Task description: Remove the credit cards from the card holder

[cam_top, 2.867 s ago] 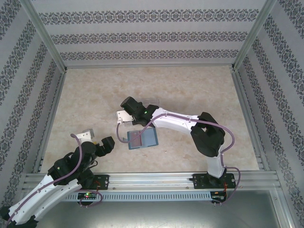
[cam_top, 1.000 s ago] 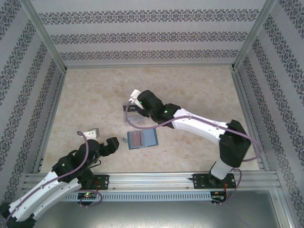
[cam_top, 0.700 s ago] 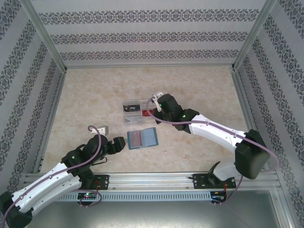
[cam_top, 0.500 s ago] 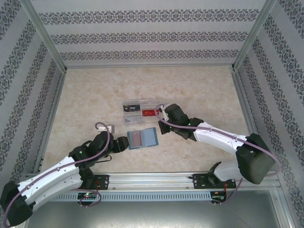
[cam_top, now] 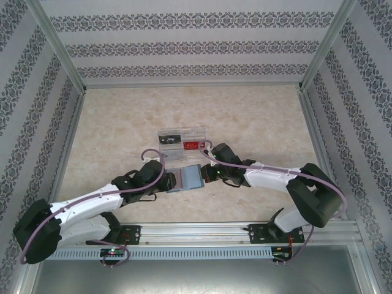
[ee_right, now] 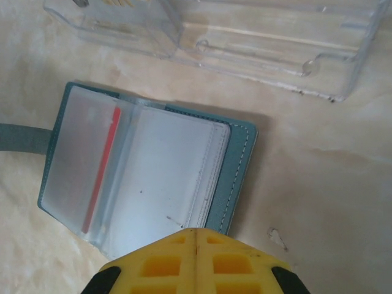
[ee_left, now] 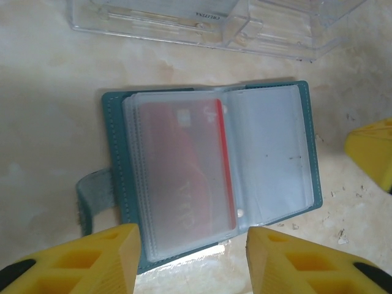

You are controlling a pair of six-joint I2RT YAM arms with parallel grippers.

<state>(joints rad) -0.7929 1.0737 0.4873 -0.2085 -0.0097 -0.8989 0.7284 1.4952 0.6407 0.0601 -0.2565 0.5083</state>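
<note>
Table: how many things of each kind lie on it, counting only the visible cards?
Card holder: 1
Tray: 1
Cards: 3, a red one in the holder, a dark one and a red one in the tray
Total: 5

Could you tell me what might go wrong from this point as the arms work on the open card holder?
1. The red card sits inside a clear sleeve of the card holder; the left tool, jaws apart over the sleeves, may pinch the sleeves instead of the card.
2. The shut right tool is at the holder's edge; unless it pins it, the holder could slide toward the clear tray close behind.
</note>
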